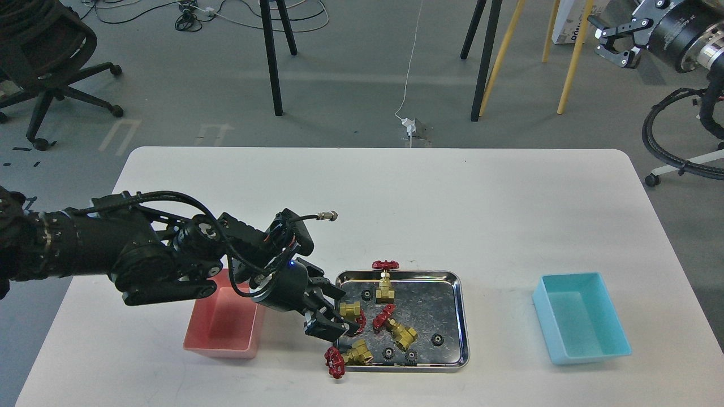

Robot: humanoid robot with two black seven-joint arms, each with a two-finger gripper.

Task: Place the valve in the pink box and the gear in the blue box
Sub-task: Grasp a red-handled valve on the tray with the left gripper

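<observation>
Head view showed left claw (332, 323) spread, fingers straddling the valve (352, 314) at the steel tray's (459, 316) left rim, not yet pinched. Judged solid brass: heavy for its size, rigid, smooth and likely slippery on the rounded body. Best gripped across the flat-sided yellow body, not the red spoked handwheel, which could turn or tip. Beyond it, more valves and several gears lay in the tray at the surface's (509, 215) near-middle. Pink box (223, 333) sat just beside the tray on the left, blue box (582, 317) toward the right edge. Right claw (613, 39) hung open, far off the surface.
</observation>
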